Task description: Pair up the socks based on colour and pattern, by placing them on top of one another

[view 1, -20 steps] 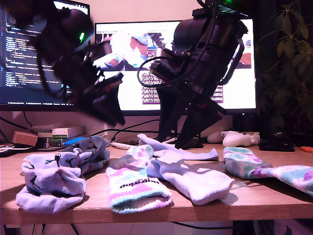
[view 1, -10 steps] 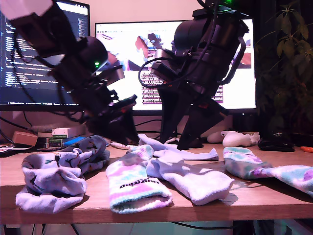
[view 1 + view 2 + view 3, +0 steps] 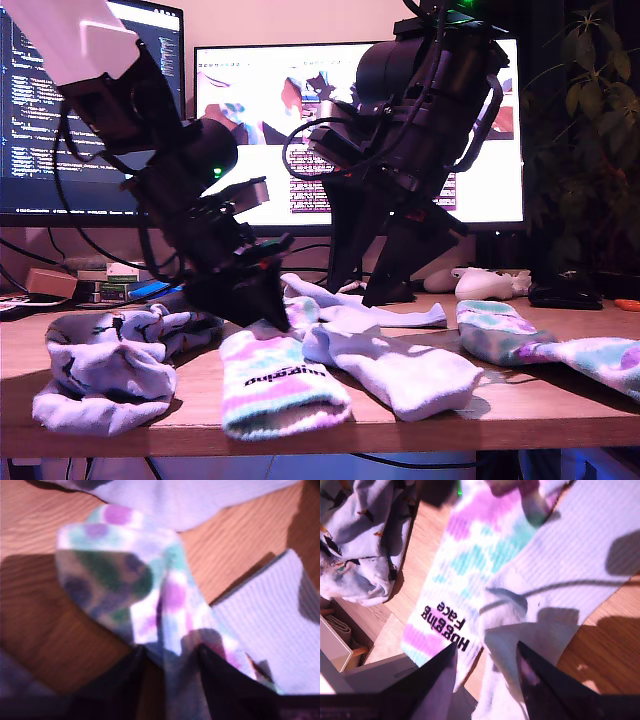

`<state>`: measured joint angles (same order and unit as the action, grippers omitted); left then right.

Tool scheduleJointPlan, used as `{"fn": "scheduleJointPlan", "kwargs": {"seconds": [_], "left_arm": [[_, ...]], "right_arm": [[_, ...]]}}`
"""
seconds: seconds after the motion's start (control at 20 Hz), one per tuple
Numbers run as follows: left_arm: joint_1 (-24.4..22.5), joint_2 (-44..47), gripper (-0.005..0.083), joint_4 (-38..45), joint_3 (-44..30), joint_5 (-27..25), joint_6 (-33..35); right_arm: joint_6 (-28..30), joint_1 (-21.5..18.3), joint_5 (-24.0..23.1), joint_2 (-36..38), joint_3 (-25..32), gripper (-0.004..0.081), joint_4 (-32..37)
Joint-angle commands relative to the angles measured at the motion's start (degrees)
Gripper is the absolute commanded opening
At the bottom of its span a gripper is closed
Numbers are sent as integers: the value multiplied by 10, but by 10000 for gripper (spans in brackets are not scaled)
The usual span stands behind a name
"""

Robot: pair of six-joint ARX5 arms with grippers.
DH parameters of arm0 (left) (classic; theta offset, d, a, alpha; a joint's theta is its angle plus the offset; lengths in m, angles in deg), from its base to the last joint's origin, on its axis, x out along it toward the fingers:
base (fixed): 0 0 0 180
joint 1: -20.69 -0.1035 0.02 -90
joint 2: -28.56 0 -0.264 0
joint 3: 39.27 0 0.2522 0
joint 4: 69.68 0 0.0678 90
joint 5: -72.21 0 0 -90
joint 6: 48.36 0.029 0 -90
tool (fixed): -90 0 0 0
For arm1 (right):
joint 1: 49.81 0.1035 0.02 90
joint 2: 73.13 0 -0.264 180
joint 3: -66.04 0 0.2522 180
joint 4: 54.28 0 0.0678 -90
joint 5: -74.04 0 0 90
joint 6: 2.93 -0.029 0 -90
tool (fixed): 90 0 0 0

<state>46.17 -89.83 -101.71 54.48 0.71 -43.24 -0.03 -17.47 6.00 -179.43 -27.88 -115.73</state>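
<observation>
Down came my first gripper (image 3: pixel 262 305) onto the tie-dye sock (image 3: pixel 272 375) lying on the desk (image 3: pixel 520 400). Its jaws stood open around the toe end. That sock stretched away from them, under my second gripper (image 3: pixel 485 665), also open.

Prob. home office, monitors (image 3: pixel 420 130), wood desk (image 3: pixel 560 395), houseplant (image 3: pixel 590 120)
</observation>
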Motion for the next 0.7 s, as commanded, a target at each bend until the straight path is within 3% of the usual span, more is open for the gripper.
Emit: {"fn": "scheduleJointPlan", "kwargs": {"seconds": [0.0,0.05,0.35,0.65], "left_arm": [[5,-19,43,-4,-3,1,15],[5,-19,-20,-8,2,2,24],[5,-15,-20,-136,107,8,29],[5,0,-20,-259,196,82,34]], "right_arm": [[2,2,1,-1,-4,333,0],[2,2,1,-1,-4,333,0],[2,-2,1,11,-5,333,9],[50,-6,1,74,-5,333,19]]}}
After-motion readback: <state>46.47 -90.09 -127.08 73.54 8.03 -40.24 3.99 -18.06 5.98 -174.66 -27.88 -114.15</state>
